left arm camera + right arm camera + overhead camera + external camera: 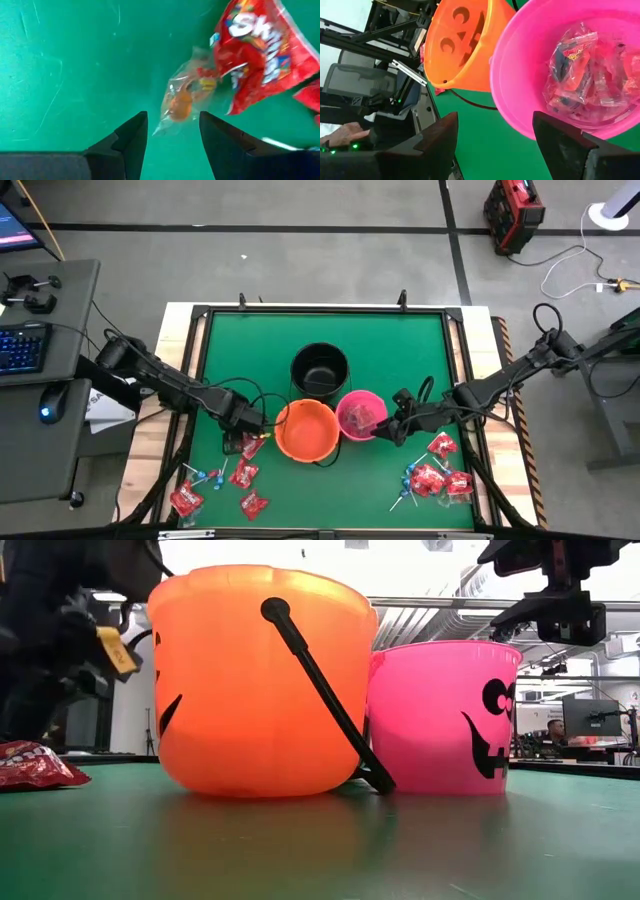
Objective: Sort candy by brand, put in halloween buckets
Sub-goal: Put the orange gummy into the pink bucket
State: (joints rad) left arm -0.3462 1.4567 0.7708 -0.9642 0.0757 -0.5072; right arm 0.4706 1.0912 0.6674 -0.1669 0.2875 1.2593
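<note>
- Left gripper (172, 132): low over the green mat (400, 350), just beside the orange bucket (307, 430) on its outer side. Fingers parted, a moderate gap, nothing between them.
- Just ahead of its fingertips: a clear packet (187, 95) with orange and yellow contents, lying flat on the mat, not gripped. A red packet (262, 50) overlaps the clear one's far end.
- More red packets (243, 473) and blue lollipops (205, 477) lie scattered on the mat near this gripper, toward the table's front edge.
- Right gripper (492, 132): at the pink bucket (361, 415), on the side away from the orange one, above the rim. Fingers wide, empty.
- Seen past its fingers: the pink bucket's inside holds several clear packets (585, 75) with red and orange print.
- Orange and pink buckets stand upright, touching side by side; the orange one's black handle (325, 690) hangs down across its front.
- Black bucket (320, 368) stands just behind the two, farther from both grippers.
- A second cluster of red packets (438, 475) and lollipops lies near the right gripper, toward the front edge.
</note>
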